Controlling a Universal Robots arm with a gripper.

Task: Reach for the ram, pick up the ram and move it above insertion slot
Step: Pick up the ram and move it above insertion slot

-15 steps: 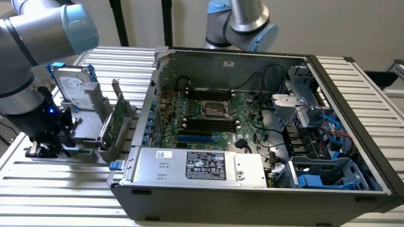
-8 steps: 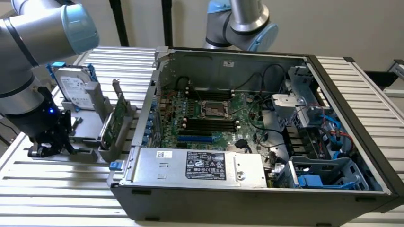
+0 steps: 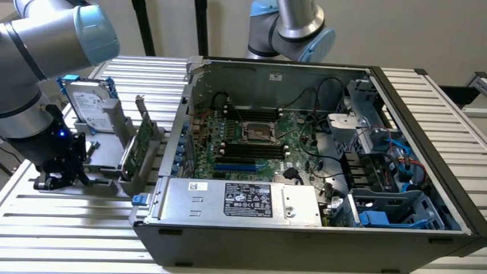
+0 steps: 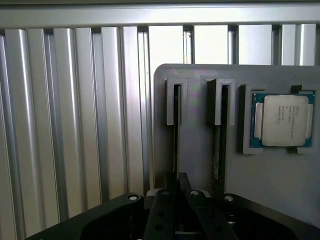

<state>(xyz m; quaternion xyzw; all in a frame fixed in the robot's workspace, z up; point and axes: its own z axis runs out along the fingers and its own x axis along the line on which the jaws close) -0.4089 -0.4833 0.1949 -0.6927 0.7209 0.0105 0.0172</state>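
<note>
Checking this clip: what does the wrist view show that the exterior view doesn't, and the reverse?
Wrist view adds: the ram standing edge-on in a slot of the grey holder, in line with the gripper; a second stick in the next slot; a processor chip in a recess beside them.
Exterior view adds: the open computer case with its motherboard, a hard drive, an expansion card and a second arm behind.
Shared: the gripper low over the grey holder, on the ribbed metal table.

Slatted aluminium table (image 3: 76, 228) with open computer case (image 3: 304, 242) and grey fixture plate (image 4: 280, 190)
</note>
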